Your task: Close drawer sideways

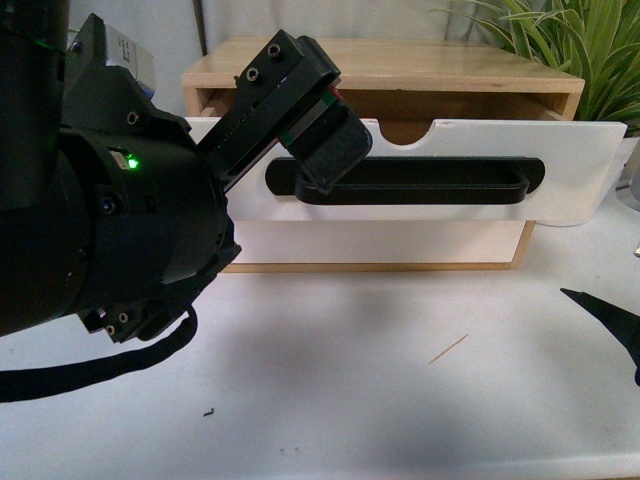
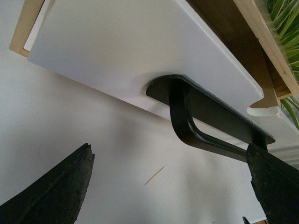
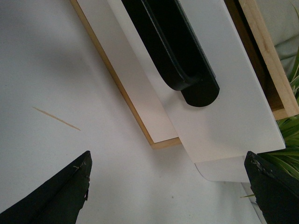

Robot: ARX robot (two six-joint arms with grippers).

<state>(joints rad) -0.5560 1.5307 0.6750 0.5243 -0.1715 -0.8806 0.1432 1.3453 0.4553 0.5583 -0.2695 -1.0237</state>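
The drawer (image 1: 560, 170) is the upper one of a small wooden cabinet. Its white front with the semicircular notch stands pulled out toward me. Its long black bar handle (image 1: 430, 180) runs across the front. My left gripper (image 1: 325, 130) is open, right in front of the handle's left end, with one finger (image 2: 275, 186) beside the bar (image 2: 205, 137). My right gripper (image 3: 170, 186) is open and empty, low by the drawer front's right corner (image 3: 224, 140). Only its finger tip (image 1: 615, 320) shows at the front view's right edge.
The wooden cabinet (image 1: 380, 70) stands at the back of the white table (image 1: 350, 400), with a plain white lower drawer front (image 1: 380, 243). A green plant (image 1: 570, 40) is behind at right. A toothpick (image 1: 448, 349) lies on the table.
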